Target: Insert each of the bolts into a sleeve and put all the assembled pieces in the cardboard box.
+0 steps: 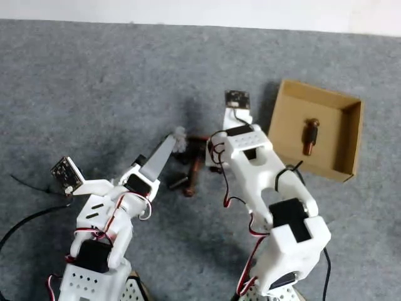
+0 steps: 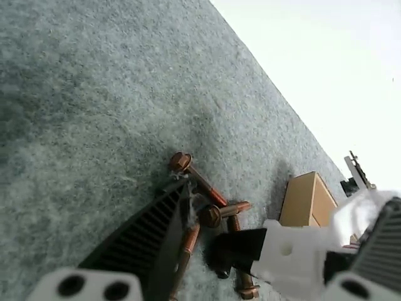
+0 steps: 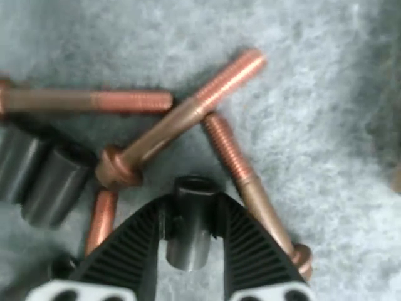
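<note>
Across a grey felt surface (image 1: 94,81), bounded by a white wall (image 1: 188,9), loose bolts (image 3: 182,122) are heaped between the two arms. The right gripper (image 3: 191,210) is held low over the heap, clamped on a black sleeve (image 3: 190,219). The left gripper (image 1: 164,153) is held spread beside the heap. One assembled piece (image 1: 311,135) is seen lying in the cardboard box (image 1: 348,106).

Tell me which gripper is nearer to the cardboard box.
Right. The right gripper is over the bolts beside the cardboard box; the left gripper is beyond them, farther away.
</note>
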`<state>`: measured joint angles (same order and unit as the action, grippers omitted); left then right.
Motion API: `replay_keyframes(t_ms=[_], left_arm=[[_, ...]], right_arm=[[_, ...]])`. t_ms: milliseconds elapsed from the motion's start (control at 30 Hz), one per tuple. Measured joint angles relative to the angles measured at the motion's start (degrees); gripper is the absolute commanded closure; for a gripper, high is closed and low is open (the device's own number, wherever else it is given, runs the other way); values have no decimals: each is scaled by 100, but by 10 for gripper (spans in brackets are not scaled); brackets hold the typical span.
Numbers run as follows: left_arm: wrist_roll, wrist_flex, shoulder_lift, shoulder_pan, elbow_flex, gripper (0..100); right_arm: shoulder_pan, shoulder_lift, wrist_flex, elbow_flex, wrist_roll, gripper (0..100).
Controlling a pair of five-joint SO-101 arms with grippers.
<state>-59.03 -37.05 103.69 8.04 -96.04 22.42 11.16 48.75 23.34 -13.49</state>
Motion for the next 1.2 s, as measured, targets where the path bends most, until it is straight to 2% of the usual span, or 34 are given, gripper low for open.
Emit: replay_keyframes(t_ms=[133, 200, 500, 667, 800, 1067, 1200], left_arm=[[0, 0, 0, 0, 0, 590], [0, 0, 0, 0, 0, 590], [0, -26, 0, 0, 0, 590], [246, -211, 0, 0, 0, 592], [387, -492, 0, 9, 62, 671], [1451, -2110, 9, 484, 818, 849], [1741, -2207, 9, 325, 967, 906]], right_arm=[[141, -703, -9, 607, 264, 995], [149, -1275, -360, 1152, 308, 995], [123, -4897, -2084, 4053, 334, 995], [123, -6787, -2418, 5240, 941, 995], [123, -8079, -2462, 5899, 1055, 995], [123, -9987, -2462, 6778, 1090, 995], [123, -10541, -2462, 7015, 1090, 995]])
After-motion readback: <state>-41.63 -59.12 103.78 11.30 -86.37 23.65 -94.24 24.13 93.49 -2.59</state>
